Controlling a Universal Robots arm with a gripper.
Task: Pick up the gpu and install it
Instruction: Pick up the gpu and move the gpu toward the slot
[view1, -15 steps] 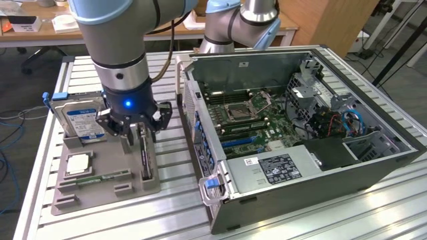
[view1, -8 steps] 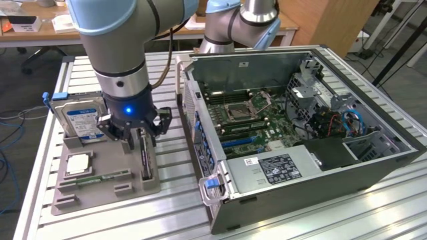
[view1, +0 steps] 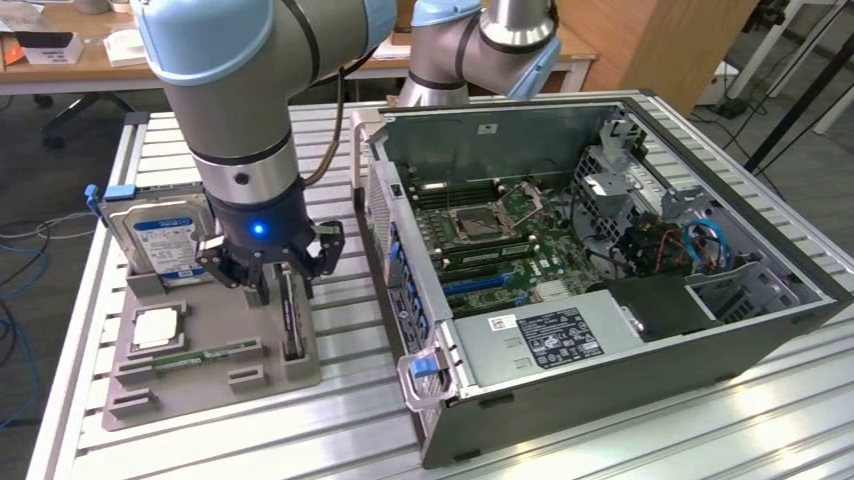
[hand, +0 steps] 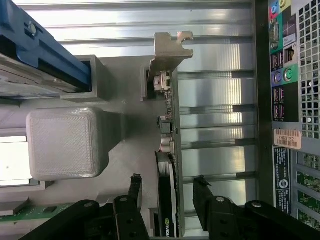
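Observation:
The gpu (view1: 291, 312) is a thin dark card standing on its long edge in a slot of the grey parts tray (view1: 200, 390), at the exterior view's left. In the wrist view the gpu (hand: 168, 205) is seen edge-on, its silver metal bracket (hand: 169, 50) at one end. My gripper (view1: 276, 278) hangs straight down over it. The gripper (hand: 167, 182) is open, one black finger (hand: 135, 186) on each side of the card, with a gap between each finger and the card.
The tray also holds a blue-labelled hard drive (view1: 160, 240), a silver chip (view1: 158, 328) and a green memory stick (view1: 207, 355). The open computer case (view1: 601, 260) lies close on the exterior view's right, its port panel (hand: 287, 75) near the card. A second arm (view1: 467, 50) stands behind.

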